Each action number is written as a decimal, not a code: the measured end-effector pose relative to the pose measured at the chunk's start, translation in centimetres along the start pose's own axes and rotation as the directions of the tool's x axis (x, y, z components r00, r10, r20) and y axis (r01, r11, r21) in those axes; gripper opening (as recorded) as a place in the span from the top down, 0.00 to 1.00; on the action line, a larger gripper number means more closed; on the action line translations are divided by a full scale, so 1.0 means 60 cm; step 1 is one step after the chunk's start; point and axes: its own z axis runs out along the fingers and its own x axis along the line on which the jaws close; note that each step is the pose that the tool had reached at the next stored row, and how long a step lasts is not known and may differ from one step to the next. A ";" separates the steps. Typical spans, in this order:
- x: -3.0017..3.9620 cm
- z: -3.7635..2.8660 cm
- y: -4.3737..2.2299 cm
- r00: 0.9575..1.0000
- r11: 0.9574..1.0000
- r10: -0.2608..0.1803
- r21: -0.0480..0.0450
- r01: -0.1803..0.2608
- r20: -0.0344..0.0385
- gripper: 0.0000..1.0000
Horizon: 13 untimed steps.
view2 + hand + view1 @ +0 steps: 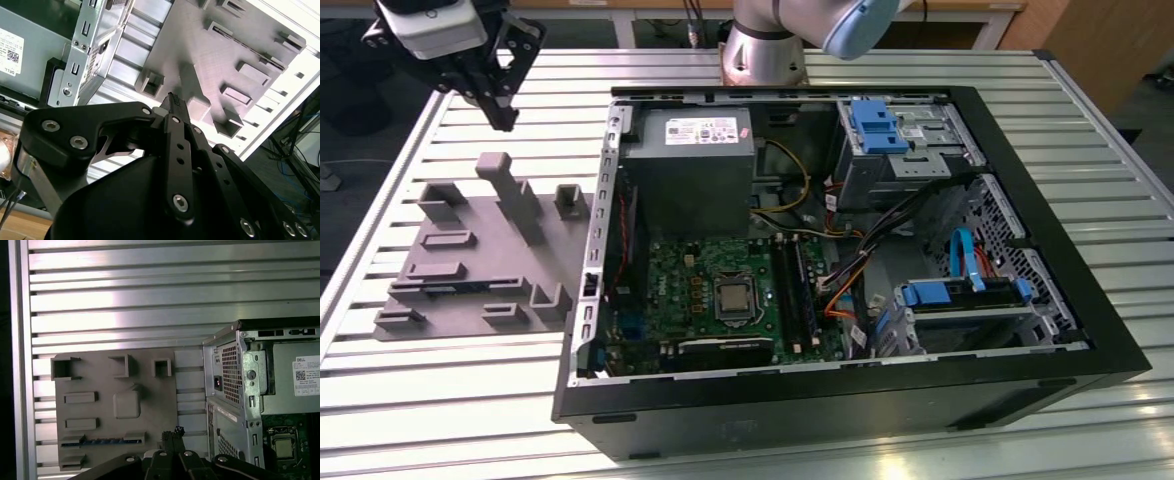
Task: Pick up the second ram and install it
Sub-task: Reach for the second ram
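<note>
The second ram is a thin blue stick lying on edge in a long slot of the grey holder plate. In the exterior view that plate lies on the slatted table, on the exterior view's left of the open computer case. My gripper hangs above the plate's far end with its black fingers pressed together and nothing between them. The closed fingertips sit in the air above the plate, off the end of the ram's slot. The long black memory slots lie on the green motherboard.
The case holds a grey power supply, a processor socket, loose cables and blue drive clips. The case's metal back wall stands close beside the holder plate. Several raised blocks stick up from the plate. The arm's base is behind the case.
</note>
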 end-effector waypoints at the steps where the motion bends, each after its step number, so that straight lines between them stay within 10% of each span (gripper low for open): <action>1: 0.001 0.000 0.000 1.000 1.000 0.000 0.000 0.000 0.000 0.89; 13: 0.008 0.001 -0.001 1.000 1.000 0.000 0.000 0.000 0.000 0.89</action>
